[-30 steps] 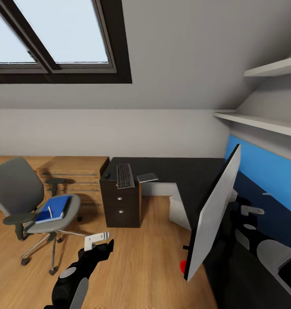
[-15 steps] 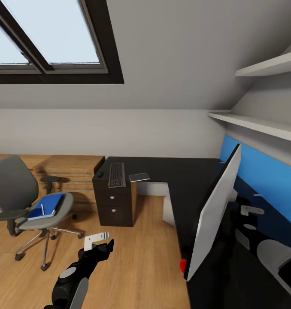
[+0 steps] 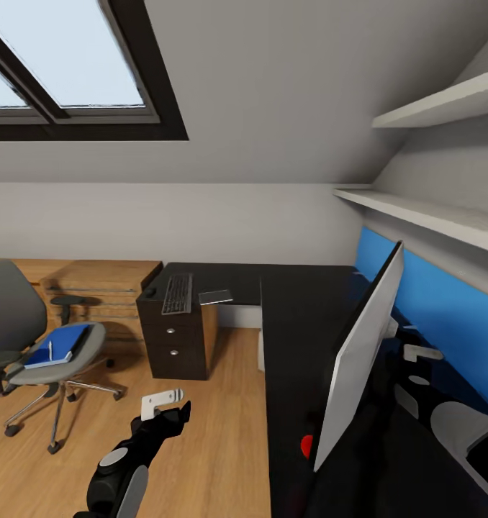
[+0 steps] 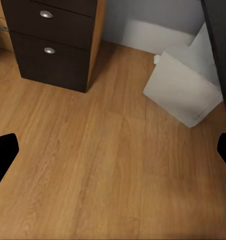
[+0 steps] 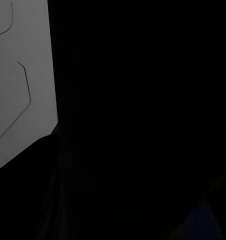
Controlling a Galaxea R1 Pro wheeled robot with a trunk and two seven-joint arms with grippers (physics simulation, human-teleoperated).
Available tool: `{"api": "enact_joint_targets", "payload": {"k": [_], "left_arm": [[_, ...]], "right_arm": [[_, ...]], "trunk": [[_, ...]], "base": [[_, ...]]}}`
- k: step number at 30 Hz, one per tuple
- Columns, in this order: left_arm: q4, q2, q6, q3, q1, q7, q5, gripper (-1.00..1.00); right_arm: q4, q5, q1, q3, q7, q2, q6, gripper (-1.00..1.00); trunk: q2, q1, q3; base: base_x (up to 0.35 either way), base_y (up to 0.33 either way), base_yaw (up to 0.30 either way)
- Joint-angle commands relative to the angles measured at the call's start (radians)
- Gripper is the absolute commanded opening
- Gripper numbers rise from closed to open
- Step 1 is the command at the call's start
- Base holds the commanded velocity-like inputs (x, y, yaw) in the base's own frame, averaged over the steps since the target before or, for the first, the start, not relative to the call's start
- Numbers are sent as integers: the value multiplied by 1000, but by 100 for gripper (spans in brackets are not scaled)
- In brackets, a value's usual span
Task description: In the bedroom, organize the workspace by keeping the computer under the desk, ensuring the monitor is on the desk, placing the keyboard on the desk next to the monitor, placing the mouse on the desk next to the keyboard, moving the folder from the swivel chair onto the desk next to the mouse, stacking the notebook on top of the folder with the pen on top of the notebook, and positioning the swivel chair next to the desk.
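Step in hand, as judged: the monitor (image 3: 363, 356), seen edge-on with its pale back showing and held up near the right arm, is being brought over the desk (image 3: 301, 316). It is best lowered slowly, kept upright, and set down on the bare black top well apart from the edge, with room left beside it for the keyboard. The right gripper is holding the monitor. Left gripper (image 3: 163, 408): hanging over the wooden floor (image 4: 93, 165), fingers spread wide, nothing between them. Count: one desk; one monitor; one keyboard (image 3: 177, 293) on the drawer end of the desk; one mouse (image 3: 150, 291) just beside it; one notebook (image 3: 215, 296) near it on the same top; one swivel chair (image 3: 28, 345), well apart from the desk; one folder (image 3: 57, 346) on its seat; one pen (image 3: 50, 350) lying on the folder; two drawer knobs (image 4: 46, 14); one computer (image 4: 185, 90) on the floor under the desk.
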Motion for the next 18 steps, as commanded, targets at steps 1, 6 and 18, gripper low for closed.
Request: {"api": "enact_joint_targets", "payload": {"k": [1,6,18], "left_arm": [[-1,0,4,-1,-1,9,11,100],[-1,0,4,-1,-1,9,11,100],[-1,0,4,-1,-1,9,11,100]], "right_arm": [[-3,1,-1,10,-4,0,-1,-100],[-3,1,-1,10,-4,-1,1,-100],[-2,1,-1,9,-4,-1,2,-100]], "trunk": [[-1,0,-1],[-1,0,-1],[-1,0,-1]], "base": [[0,-220,0],[0,-195,0],[0,-83,0]]}}
